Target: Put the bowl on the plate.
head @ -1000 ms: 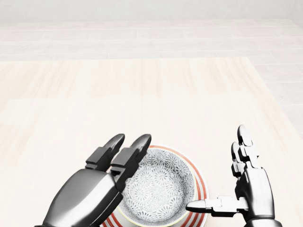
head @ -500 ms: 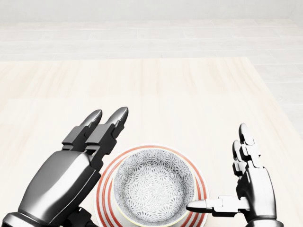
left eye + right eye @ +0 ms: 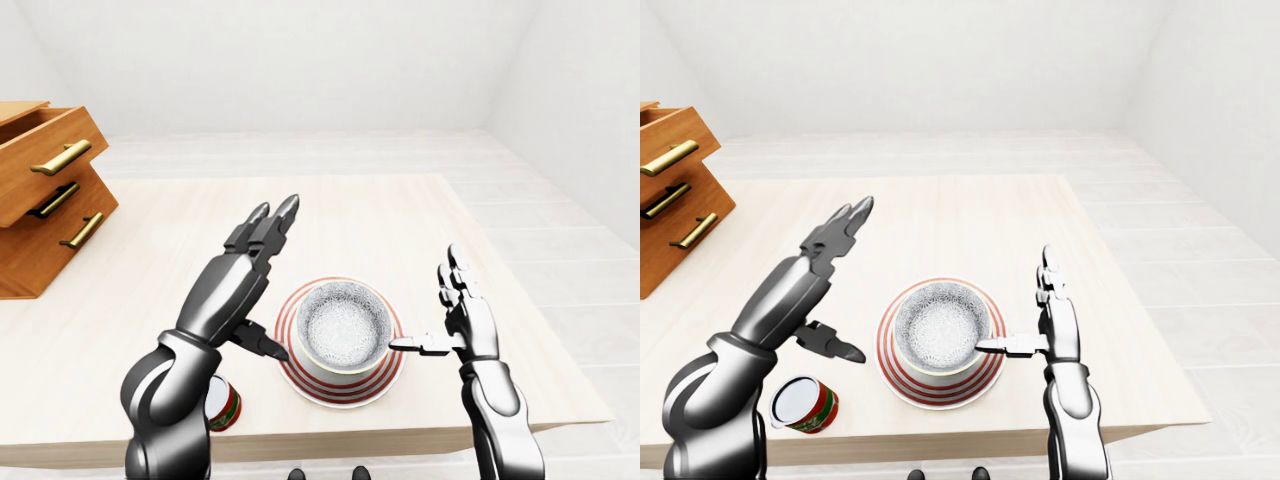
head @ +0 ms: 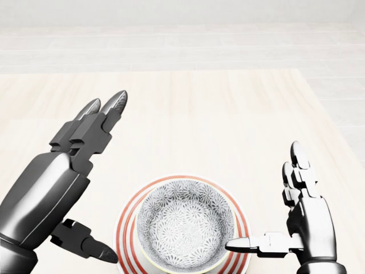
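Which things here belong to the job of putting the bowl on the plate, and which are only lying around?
Belong to the job:
- bowl, already sitting on the plate
- plate, with red stripes on its rim
- left hand and right hand, both open

Only lying around:
- can
- drawer unit
- table, which only carries everything

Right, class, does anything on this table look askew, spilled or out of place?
Nothing spilled or damaged. The bowl sits upright and centred on the striped plate. Only the wooden drawer unit at the left-eye view's left looks untidy: its drawers stand pulled out unevenly.
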Robot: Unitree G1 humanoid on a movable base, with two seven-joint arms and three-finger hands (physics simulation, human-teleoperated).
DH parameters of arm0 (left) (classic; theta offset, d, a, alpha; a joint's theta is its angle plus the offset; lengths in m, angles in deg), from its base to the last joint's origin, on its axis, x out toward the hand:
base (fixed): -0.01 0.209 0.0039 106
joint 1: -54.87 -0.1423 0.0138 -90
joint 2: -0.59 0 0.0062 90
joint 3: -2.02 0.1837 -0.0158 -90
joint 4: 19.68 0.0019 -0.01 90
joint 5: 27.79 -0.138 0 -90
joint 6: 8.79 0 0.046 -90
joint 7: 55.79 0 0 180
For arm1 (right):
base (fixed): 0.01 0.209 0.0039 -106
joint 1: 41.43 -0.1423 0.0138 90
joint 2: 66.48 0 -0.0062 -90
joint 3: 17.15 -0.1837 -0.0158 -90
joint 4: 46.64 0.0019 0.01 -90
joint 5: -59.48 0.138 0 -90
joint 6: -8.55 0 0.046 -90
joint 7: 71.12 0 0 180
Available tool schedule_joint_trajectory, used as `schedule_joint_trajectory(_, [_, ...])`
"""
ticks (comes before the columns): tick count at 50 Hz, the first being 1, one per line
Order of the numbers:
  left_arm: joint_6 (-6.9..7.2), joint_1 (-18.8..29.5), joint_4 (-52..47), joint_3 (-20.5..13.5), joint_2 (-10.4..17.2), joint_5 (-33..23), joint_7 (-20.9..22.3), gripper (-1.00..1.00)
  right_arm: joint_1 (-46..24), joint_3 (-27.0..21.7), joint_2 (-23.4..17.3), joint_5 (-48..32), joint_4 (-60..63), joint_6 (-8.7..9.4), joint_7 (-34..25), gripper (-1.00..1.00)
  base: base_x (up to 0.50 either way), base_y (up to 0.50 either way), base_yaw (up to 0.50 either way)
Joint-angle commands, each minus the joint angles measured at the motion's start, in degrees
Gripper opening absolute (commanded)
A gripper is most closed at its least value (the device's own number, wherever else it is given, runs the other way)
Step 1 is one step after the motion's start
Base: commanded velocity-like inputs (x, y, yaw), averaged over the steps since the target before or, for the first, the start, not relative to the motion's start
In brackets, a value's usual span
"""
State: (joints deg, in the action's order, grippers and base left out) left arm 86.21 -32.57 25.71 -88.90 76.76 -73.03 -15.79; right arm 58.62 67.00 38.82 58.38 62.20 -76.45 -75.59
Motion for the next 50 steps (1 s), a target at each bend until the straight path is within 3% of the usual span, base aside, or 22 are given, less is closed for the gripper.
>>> schedule_joint_trajectory(1, [0.0, 4.33, 0.7, -5.93, 2.83, 7.11, 0.0, 1.0, 0.12, -0.13, 0.04, -0.22, 1.17, 0.0, -0.16, 1.0, 0.0, 0.0, 0.0])
schedule_joint_trajectory(6, [0.0, 5.14, 1.95, -8.58, 3.91, 11.09, -0.93, 1.0, 0.36, -0.27, -0.01, -0.37, 1.81, 0.0, -0.3, 1.0, 0.0, 0.0, 0.0])
schedule_joint_trajectory(23, [0.0, 4.49, 4.64, -11.61, 7.23, 17.47, -4.99, 1.0, 1.78, -1.25, 0.12, -0.77, 4.27, 0.0, -0.96, 1.0, 0.0, 0.0, 0.0])
schedule_joint_trajectory(50, [0.0, 2.24, 7.45, -13.74, 8.29, 20.63, -7.21, 1.0, 4.2, -3.52, 0.78, -1.37, 9.24, 0.0, -2.81, 1.0, 0.0, 0.0, 0.0])
